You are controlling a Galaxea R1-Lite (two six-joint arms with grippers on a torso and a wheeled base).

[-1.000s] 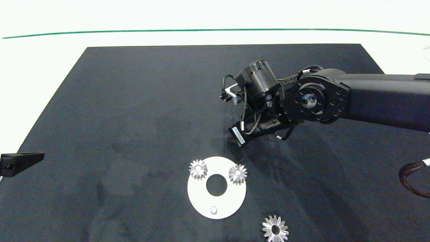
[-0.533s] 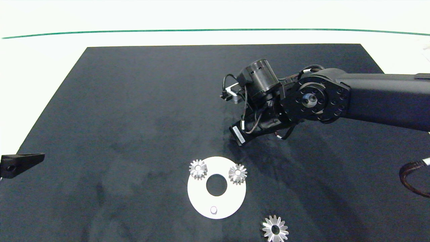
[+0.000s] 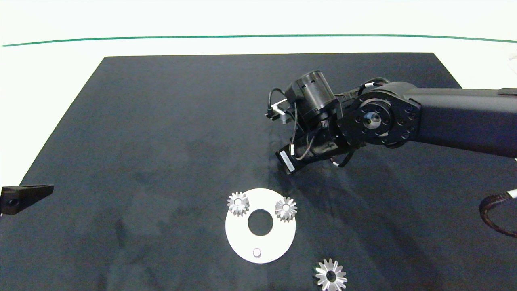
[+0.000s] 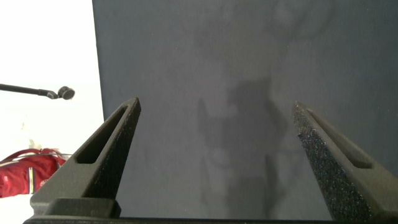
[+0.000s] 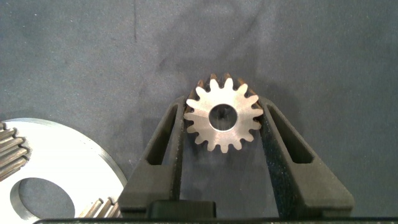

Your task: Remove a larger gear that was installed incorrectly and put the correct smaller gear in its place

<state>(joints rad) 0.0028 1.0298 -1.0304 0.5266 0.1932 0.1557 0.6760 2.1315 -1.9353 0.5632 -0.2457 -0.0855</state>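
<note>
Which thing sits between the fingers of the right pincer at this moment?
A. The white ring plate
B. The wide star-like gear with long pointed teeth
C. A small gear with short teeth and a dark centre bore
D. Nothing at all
C: in the right wrist view the right pincer is closed on the smaller gear, while the larger gear lies loose on the mat.

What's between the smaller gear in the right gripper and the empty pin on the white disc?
The middle of the white disc, with its hole. The right gripper holds the smaller gear above bare mat, and the free pin stands uncovered.
</note>
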